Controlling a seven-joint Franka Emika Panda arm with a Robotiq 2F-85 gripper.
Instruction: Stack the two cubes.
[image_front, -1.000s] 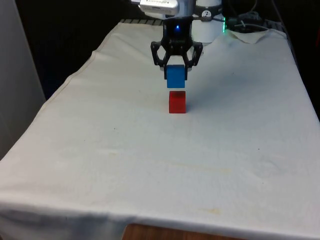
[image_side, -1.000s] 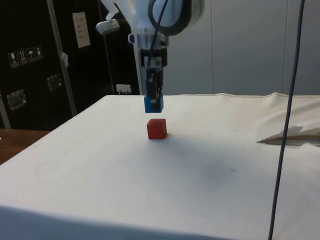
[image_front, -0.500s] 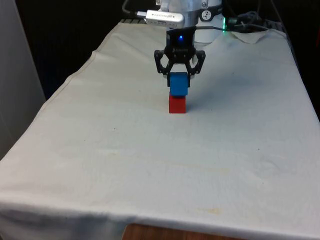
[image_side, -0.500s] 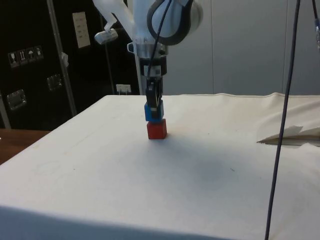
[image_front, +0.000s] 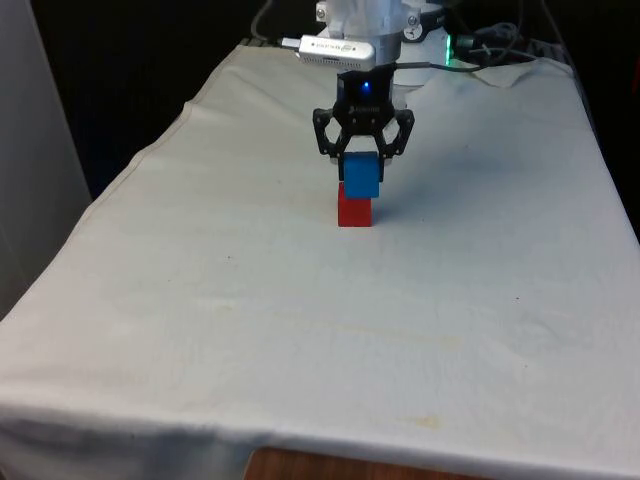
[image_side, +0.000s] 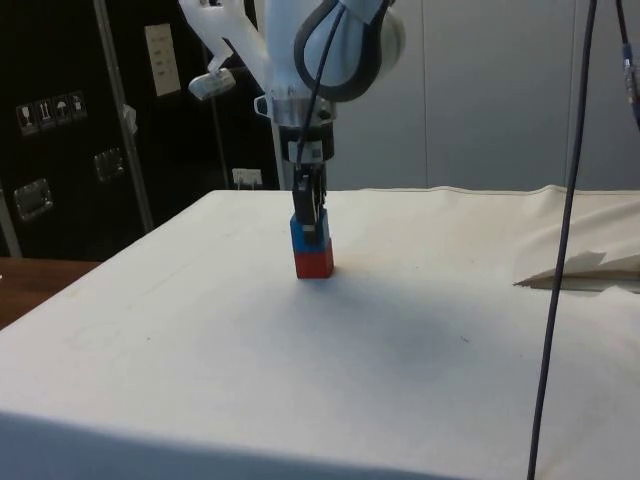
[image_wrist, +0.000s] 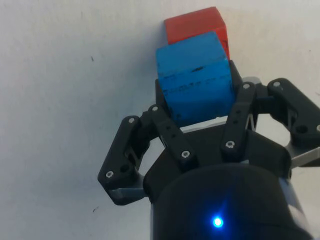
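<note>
Blue cube down on red cube, tool not let go yet.

Near to far: bare white-cloth tabletop (image_front: 300, 330) up front; mid-tabletop the small red solid cube (image_front: 354, 211) sits w/ the small blue solid cube (image_front: 361, 176) resting on top, shifted a bit toward front view's right. Black two-finger tool (image_front: 363, 160) clamps the blue cube from directly above. Stack looks placed; left to do, by my read: release & lift clear.
</note>
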